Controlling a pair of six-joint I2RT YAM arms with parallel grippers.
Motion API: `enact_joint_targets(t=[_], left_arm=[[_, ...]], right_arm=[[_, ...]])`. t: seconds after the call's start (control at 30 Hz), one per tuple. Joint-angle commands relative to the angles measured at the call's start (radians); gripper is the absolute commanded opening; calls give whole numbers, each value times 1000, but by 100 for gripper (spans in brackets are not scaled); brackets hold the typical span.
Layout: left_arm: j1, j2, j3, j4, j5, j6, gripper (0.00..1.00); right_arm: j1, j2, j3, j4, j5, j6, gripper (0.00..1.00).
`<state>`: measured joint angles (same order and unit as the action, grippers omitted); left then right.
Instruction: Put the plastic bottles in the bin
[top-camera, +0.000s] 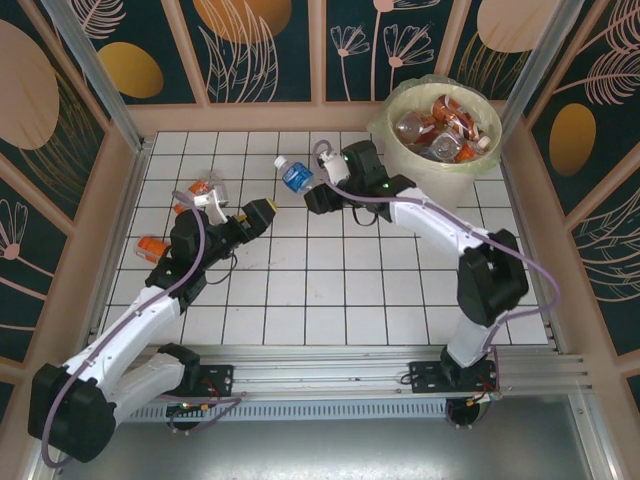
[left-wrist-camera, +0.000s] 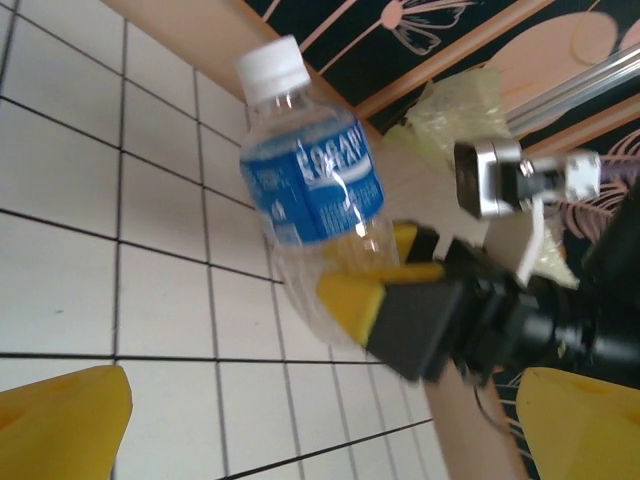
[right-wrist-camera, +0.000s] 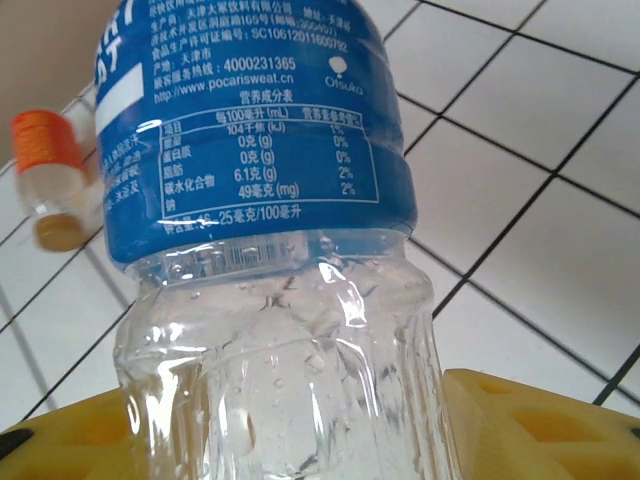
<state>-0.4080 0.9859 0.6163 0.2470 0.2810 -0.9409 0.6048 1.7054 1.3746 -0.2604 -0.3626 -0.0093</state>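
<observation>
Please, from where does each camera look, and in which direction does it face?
Top external: above and behind the arm bases, looking down on the tiled table, both arms and the bin.
Left wrist: on the left arm, facing the blue-label bottle in the right gripper; its own yellow fingers at the bottom.
Right wrist: on the right arm, close on that bottle's label; its own fingers below.
All three share the bottle.

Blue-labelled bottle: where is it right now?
In the top view the blue-labelled bottle is centre-back over the table, base in the right gripper, left of the bin.
</observation>
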Motion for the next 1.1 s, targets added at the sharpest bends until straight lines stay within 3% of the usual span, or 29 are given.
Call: enact_joint_targets(t=[0.0,0.3,0.5,0.77,0.93,1.07], left_arm=[[-4,33,-7,179,57,-78,99],[-3,131,-10,368,201,-120,99],[-3,68,13,255,197,3,99],[-4,18,57,163,433,225,99],[-4,-19,122,-29,472,384,99],[-4,-52,149,-149,474,490,99]], right_arm=[[13,-114,-103,85,-101,82,60],[34,-292,-288,190,-190,176,60],[32,-376,-301,164,20,200,59],[24,-466,-177,6,372,123,59],[-53,-460,-9,-110,497,95,59],[-187,-401,132,-205,525,122,59]])
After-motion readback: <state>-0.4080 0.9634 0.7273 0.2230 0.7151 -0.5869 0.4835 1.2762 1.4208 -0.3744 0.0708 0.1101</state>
